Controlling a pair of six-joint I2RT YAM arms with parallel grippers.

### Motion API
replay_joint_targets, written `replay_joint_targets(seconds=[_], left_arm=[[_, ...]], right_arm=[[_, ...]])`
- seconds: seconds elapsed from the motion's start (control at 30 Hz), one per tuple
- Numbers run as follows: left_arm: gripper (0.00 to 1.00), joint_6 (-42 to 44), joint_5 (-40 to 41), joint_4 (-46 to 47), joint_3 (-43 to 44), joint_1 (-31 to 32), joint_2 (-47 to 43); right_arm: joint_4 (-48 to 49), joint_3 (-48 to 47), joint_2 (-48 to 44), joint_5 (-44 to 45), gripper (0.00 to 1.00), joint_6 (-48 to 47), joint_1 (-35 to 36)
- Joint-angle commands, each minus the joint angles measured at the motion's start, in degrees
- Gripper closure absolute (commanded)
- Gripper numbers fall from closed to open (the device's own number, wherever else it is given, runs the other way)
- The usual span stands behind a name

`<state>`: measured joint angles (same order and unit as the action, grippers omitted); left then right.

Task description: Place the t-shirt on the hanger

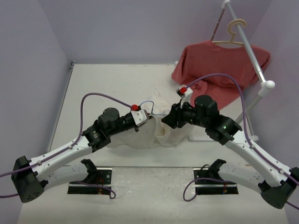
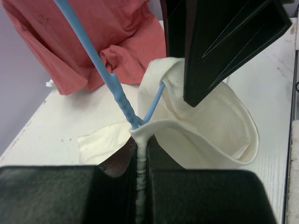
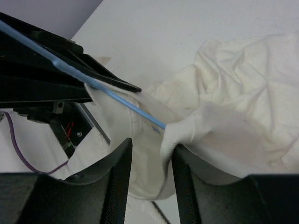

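Centrally, finds the t-shirt (image 1: pixel 170 136) crumpled on the surface (image 1: pixel 107 79) between both arms. Leaves bare room to the far left and along the near edge, with only a red shirt (image 1: pixel 219 65) crowding the far right corner. Shows the hanger (image 2: pixel 100 59) running into the collar. Has the left gripper (image 1: pixel 145 115) clamped tight on the collar rim, right beside the wire. Keeps the right gripper (image 3: pixel 152 154) partly open, a collar fold lying loose between its fingers and touching one.

white arms (image 1: pixel 60 151), blk joints (image 1: pixel 96 135), purple cables (image 1: pixel 100 96)
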<state>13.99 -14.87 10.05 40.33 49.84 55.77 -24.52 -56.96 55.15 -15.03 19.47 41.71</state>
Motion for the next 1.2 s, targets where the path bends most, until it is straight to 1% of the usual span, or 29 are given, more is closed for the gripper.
replay_joint_targets(seconds=[0.0, 0.07, 0.1, 0.13, 0.2, 0.33, 0.43, 0.6, 0.7, 0.73, 0.83, 0.9, 1.0, 1.03, 1.07, 1.17], left_arm=[[1.0, -5.3, -2.8, 12.5, -4.9, -0.1, 0.4], [1.0, -5.7, -3.1, 12.6, -4.9, -0.1, 1.5], [1.0, -5.6, -3.5, 12.1, -4.7, -0.1, 2.2], [1.0, -5.6, -3.7, 11.8, -4.6, -0.1, 2.5], [1.0, -5.6, -4.4, 11.4, -4.4, -0.1, 3.4], [1.0, -5.6, -5.0, 11.4, -5.0, -0.1, 4.1], [1.0, -5.5, -5.1, 11.5, -5.2, -0.1, 4.0], [1.0, -5.5, -5.5, 11.1, -4.3, -0.1, 4.8], [1.0, -5.6, -5.7, 10.3, -3.4, -0.1, 5.8], [1.0, -5.6, -5.8, 10.1, -3.0, -0.1, 6.0], [1.0, -6.0, -6.2, 9.6, -2.3, -0.1, 6.1], [1.0, -6.3, -6.2, 9.4, -2.1, -0.1, 5.6], [1.0, -6.6, -5.6, 8.8, -2.0, -0.1, 4.3], [1.0, -6.5, -5.4, 8.6, -2.0, -0.1, 3.7], [1.0, -6.4, -5.3, 8.3, -2.0, -0.1, 3.1], [1.0, -6.7, -5.4, 8.1, -1.9, -0.1, 2.2]], right_arm=[[8.9, 6.4, -2.7, 0.8, 0.5, -2.4, 0.1], [9.5, 7.1, -5.0, 3.4, 0.44, -2.1, 0.1], [8.8, 6.6, -5.6, 4.4, 0.33, -2.0, 0.1], [7.9, 5.7, -5.6, 6.0, 0.31, -2.0, 0.1], [4.2, 3.0, -4.2, 11.6, 0.31, -1.8, 0.1], [0.0, -1.8, -1.5, 15.9, 0.31, -0.9, 1.7], [2.7, -2.4, -1.7, 12.7, 0.31, -1.1, 3.4], [5.9, -4.5, -0.3, 12.8, 0.32, -0.8, 6.6], [6.8, -7.0, 1.8, 14.6, 0.33, -1.0, 10.3], [6.9, -7.9, 2.6, 16.1, 0.34, -1.0, 11.2], [6.6, -9.2, 5.1, 25.2, 0.39, 0.8, 12.0], [5.9, -10.0, 6.6, 28.7, 0.43, 1.6, 12.0], [5.1, -10.3, 7.6, 32.3, 0.43, 2.1, 12.0], [5.6, -9.9, 7.3, 32.7, 0.45, 2.3, 12.0], [6.4, -9.2, 6.9, 32.7, 0.5, 2.3, 12.0], [8.2, -8.0, 6.3, 31.7, 0.7, 2.3, 12.0]])
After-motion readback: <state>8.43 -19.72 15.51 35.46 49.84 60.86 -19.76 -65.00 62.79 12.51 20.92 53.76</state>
